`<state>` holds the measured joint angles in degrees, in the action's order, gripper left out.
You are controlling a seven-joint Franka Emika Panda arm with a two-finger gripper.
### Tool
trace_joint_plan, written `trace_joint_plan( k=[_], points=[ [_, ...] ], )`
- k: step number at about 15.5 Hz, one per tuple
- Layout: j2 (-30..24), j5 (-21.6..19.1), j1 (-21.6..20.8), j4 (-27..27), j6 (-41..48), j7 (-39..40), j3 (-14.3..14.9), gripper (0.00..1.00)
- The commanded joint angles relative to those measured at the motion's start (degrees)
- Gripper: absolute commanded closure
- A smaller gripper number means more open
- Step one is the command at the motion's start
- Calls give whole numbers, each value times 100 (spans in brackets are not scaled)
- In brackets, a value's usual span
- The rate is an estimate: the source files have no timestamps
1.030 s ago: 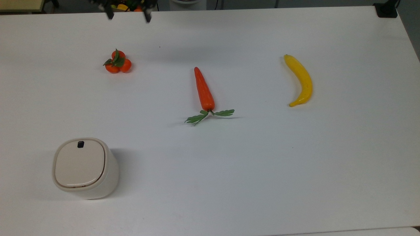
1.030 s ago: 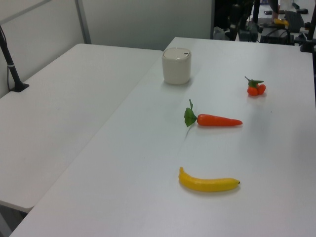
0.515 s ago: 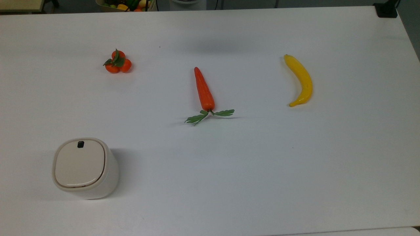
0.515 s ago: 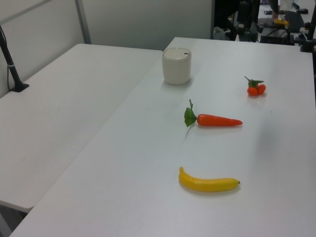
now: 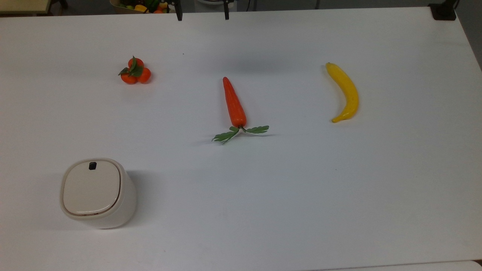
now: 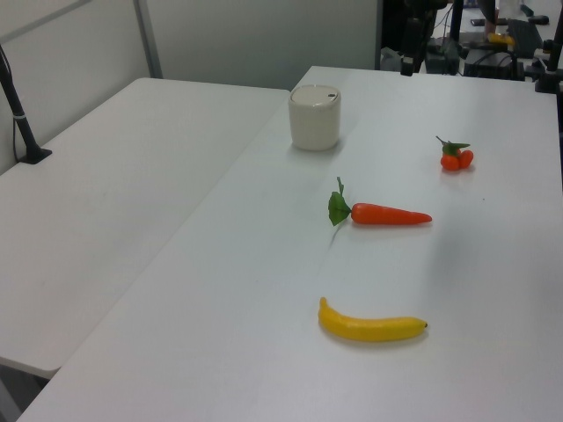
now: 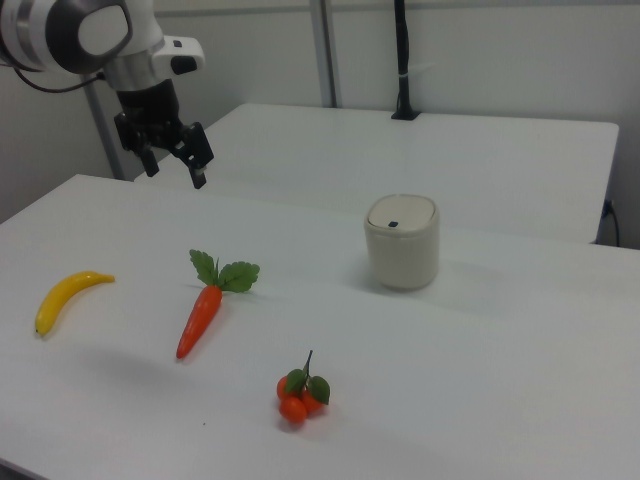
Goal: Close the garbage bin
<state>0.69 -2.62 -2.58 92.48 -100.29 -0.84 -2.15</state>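
Hovering high with nothing held, the jaws (image 7: 172, 166) stand spread apart, well away from the garbage bin (image 7: 401, 242), which sits on the counter (image 5: 301, 195) with its lid (image 5: 91, 187) lying flat, so closing looks done

A robotics lab or test room; plain white tables (image 6: 132, 176) pushed together, bare pale walls (image 7: 480, 50) with metal posts, and a black clamped pole (image 7: 403, 60) on the far table; toy food laid out on the near table (image 5: 263, 195); a white robot arm (image 7: 90, 35) overhead; cluttered equipment benches (image 6: 493, 40) behind.
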Motion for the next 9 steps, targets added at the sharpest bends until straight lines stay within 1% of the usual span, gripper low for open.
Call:
trace_joint_plan(
  k=[1,3,9],
  points=[
    [-77,113,-110,191,-210,540,198,0],
    [-77,113,-119,182,-193,577,259,0],
    [-86,113,-111,174,-149,497,268,0]
  ],
)
